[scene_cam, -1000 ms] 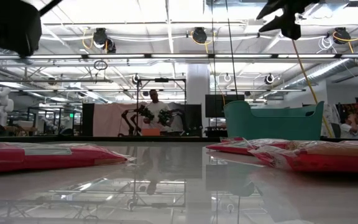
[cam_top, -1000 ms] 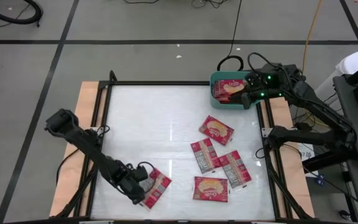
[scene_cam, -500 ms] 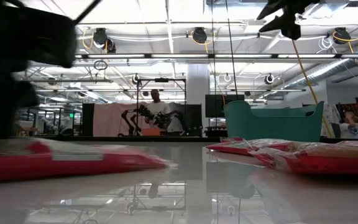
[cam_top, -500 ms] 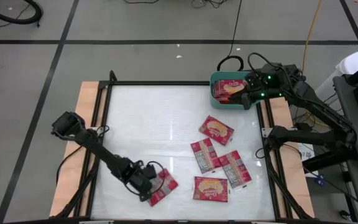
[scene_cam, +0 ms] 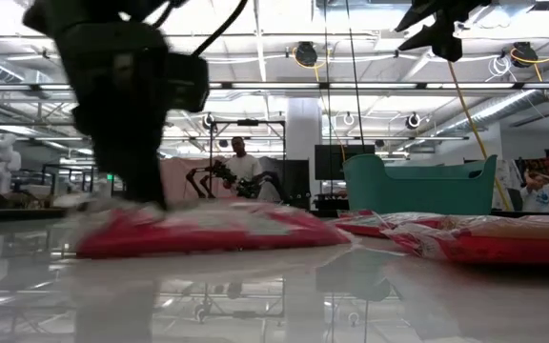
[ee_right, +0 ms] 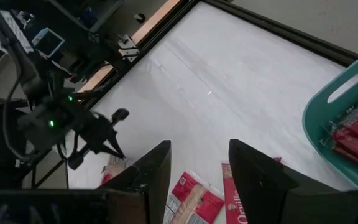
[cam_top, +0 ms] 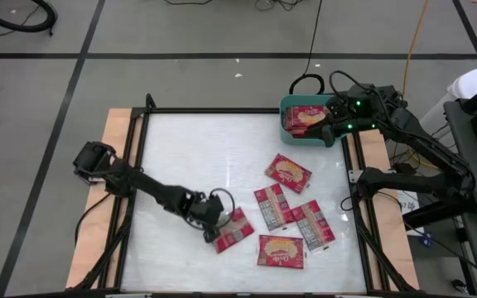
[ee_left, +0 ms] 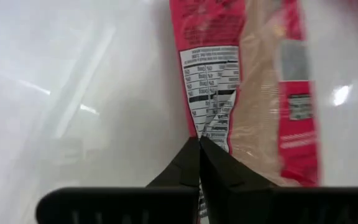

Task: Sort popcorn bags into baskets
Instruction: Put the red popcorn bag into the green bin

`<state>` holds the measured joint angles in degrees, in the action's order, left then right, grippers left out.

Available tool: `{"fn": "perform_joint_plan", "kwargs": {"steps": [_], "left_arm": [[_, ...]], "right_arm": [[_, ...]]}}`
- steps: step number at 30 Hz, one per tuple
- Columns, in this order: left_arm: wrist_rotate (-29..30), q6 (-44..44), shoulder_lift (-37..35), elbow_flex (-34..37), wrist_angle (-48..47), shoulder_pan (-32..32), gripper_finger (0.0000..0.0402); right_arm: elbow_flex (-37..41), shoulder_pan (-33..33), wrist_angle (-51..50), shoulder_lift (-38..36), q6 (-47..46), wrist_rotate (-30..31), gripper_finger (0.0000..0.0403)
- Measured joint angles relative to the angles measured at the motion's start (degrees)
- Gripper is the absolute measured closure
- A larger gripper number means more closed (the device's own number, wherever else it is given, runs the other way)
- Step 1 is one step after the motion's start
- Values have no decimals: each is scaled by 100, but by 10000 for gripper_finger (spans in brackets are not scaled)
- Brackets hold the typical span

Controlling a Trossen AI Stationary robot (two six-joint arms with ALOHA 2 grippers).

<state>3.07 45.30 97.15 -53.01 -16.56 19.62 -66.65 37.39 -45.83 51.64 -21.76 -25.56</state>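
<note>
Near the surface's front edge, the left end effector (cam_top: pixel 219 222) is clamped on a popcorn bag (cam_top: pixel 234 233). Four more bags (cam_top: pixel 286 217) lie toward the right edge, unsorted. At the far right corner, the right end effector (cam_top: pixel 328 132) hovers, fingers apart, over the basket (cam_top: pixel 286 126), which holds some bags.

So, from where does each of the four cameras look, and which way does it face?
High view: above the table, facing straight down; shows both arms, the left gripper shut on a popcorn bag, the teal basket.
Low view: at table height, facing level into the room; the left arm, the bag, the basket.
Left wrist view: looks past its shut fingers at the bag.
Right wrist view: over the basket, looks across the table; own open fingers.
High and low views share the basket.
</note>
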Motion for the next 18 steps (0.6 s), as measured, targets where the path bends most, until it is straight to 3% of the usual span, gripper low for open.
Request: {"fn": "perform_joint_plan", "kwargs": {"steps": [7, 12, 18], "left_arm": [[381, -695, -666, 0, -60, -532, 399], [557, -1168, -1001, -2, -67, -829, 400], [652, -1490, -1179, -7, 41, -1012, 400]], "right_arm": [[36, 0, 104, 2, -13, 42, 248], [358, 0, 471, 2, -507, 131, 248], [987, -364, 1590, 4, -1300, -445, 248]]}}
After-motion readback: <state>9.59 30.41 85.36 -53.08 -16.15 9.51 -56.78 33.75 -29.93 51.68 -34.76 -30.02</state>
